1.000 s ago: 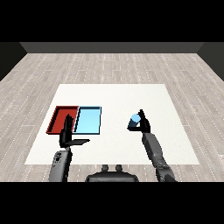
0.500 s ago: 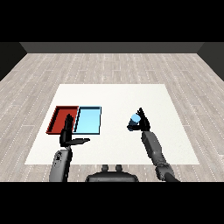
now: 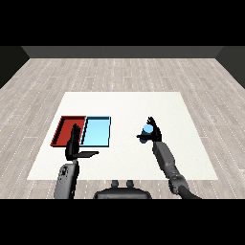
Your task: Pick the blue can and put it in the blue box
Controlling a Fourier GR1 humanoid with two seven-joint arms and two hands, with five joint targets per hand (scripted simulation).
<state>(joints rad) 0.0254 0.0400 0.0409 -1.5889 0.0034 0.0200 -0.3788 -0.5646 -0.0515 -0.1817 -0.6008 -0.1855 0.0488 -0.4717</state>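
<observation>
Your right hand (image 3: 153,133) is closing round the blue can (image 3: 148,128), so the pick isn't done yet; the blue tray (image 3: 97,131) well to its left holds nothing yet. Your left hand (image 3: 74,146) is released.

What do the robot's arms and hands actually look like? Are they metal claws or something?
No claws. Each arm is a rounded grey forearm ending in a black left hand or right hand with slim fingers and a thumb, much like a person's. No cables or sleeves are visible.

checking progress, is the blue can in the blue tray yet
Out. The blue can is at the right hand, right of the light blue tray.
</observation>
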